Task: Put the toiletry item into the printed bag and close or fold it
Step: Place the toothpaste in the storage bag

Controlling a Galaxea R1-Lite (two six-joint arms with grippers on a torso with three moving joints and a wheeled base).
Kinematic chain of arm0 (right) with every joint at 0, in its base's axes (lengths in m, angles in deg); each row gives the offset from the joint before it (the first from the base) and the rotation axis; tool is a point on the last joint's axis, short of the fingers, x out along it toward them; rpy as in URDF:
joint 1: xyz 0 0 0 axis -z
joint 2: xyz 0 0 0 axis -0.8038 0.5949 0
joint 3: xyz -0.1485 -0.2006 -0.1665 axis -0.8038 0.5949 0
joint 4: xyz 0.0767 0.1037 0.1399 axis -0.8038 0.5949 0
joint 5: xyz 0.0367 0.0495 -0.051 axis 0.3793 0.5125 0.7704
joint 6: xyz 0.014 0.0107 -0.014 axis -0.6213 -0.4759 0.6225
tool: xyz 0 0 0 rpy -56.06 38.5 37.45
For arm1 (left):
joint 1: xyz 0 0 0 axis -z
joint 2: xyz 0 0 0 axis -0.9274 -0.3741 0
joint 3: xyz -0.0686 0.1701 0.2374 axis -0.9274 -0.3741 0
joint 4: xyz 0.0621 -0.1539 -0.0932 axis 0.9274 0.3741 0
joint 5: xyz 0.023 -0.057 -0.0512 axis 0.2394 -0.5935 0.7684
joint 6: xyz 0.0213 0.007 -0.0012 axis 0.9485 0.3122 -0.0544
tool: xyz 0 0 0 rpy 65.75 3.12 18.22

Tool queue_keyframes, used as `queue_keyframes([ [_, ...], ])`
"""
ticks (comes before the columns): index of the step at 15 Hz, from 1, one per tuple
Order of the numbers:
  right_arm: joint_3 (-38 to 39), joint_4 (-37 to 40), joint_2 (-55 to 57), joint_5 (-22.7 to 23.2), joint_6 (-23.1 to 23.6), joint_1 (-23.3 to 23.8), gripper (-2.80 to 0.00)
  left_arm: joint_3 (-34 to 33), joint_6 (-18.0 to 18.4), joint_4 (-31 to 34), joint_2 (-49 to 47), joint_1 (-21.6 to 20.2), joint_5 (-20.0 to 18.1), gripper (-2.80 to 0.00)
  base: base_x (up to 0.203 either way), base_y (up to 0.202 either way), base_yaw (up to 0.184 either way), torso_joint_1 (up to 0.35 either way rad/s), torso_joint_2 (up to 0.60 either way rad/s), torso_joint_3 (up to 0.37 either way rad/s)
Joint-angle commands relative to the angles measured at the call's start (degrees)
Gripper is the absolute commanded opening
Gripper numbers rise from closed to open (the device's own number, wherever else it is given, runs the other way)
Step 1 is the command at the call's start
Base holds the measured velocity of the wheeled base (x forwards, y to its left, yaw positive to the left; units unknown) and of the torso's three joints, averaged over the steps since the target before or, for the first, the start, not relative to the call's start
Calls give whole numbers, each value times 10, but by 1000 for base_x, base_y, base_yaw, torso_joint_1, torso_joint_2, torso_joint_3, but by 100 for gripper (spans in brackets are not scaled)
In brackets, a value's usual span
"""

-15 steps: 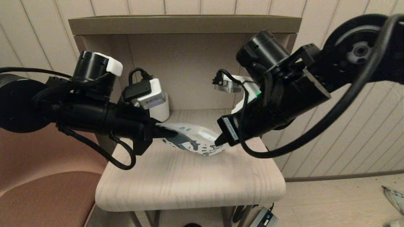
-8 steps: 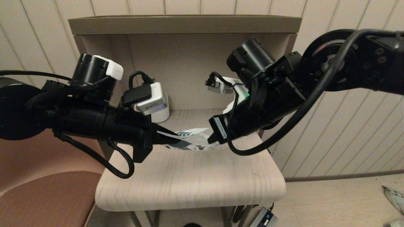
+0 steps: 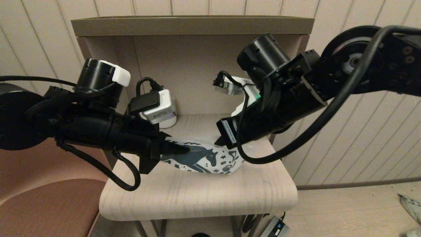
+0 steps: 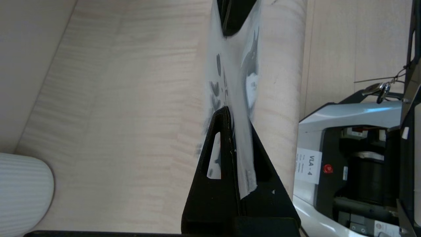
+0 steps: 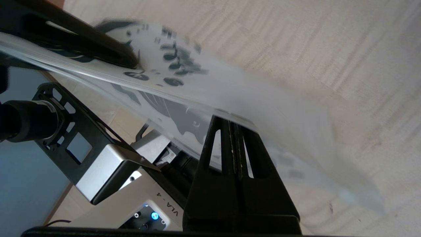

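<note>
The printed bag (image 3: 205,158), white with a dark teal horse and small flowers, hangs stretched between both grippers just above the wooden table (image 3: 197,194). Its printed side faces the head camera. My left gripper (image 3: 185,149) is shut on the bag's left end, and the left wrist view shows the bag's edge (image 4: 234,82) pinched in that gripper (image 4: 235,118). My right gripper (image 3: 219,143) is shut on the right end. In the right wrist view that gripper (image 5: 232,121) clamps the bag's upper edge (image 5: 230,89). No toiletry item shows in any view.
A white ribbed mug (image 3: 167,119) stands at the back left of the table, behind my left arm, and shows in the left wrist view too (image 4: 23,194). A shelf's back wall and top board enclose the rear. A brown seat (image 3: 42,204) lies to the left.
The bag, pulled taut and nearly edge-on half a second ago, has turned so its horse side faces the head camera and sags lower. The right wrist moved slightly. Both grips held.
</note>
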Motion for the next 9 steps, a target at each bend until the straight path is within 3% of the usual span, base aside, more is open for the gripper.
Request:
queue_keyframes([
  [1,0,3,-5,2,-1,0,-280,-2,2,1,0,0,-3,-280,0,0,0,0,0,0],
  [9,1,4,-5,1,3,-5,-280,-2,1,1,6,0,-4,-280,0,0,0,0,0,0],
])
